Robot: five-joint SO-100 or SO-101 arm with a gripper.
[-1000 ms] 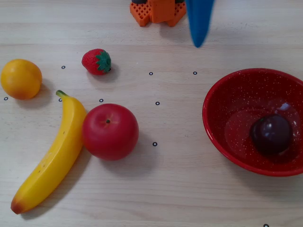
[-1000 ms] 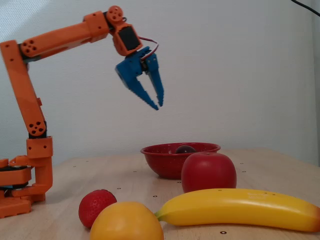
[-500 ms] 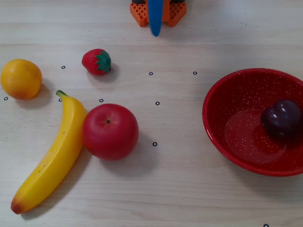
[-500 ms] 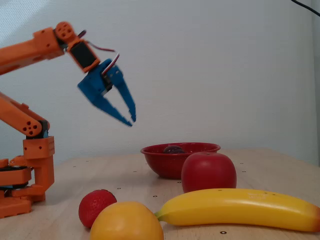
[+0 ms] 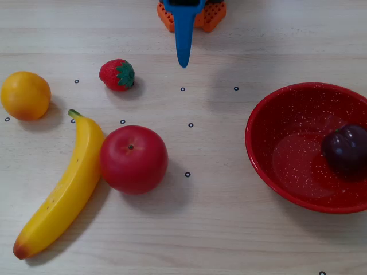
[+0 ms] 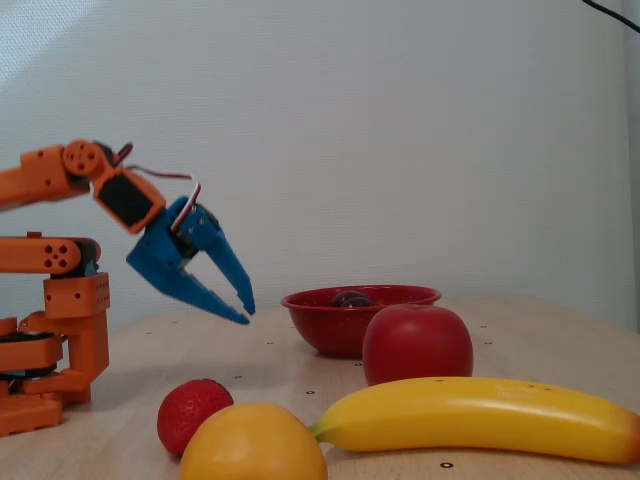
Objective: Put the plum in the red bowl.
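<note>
1. The plum point(image 5: 346, 148) is small, glossy and dark purple, lying inside the red bowl point(image 5: 269, 114) against its right wall as seen from above.
2. Since half a second ago, the plum has barely shifted, while my arm has folded lower toward its base.
3. My gripper point(image 6: 246, 311) hangs empty, jaws apart, well left of the bowl in the side view.
</note>
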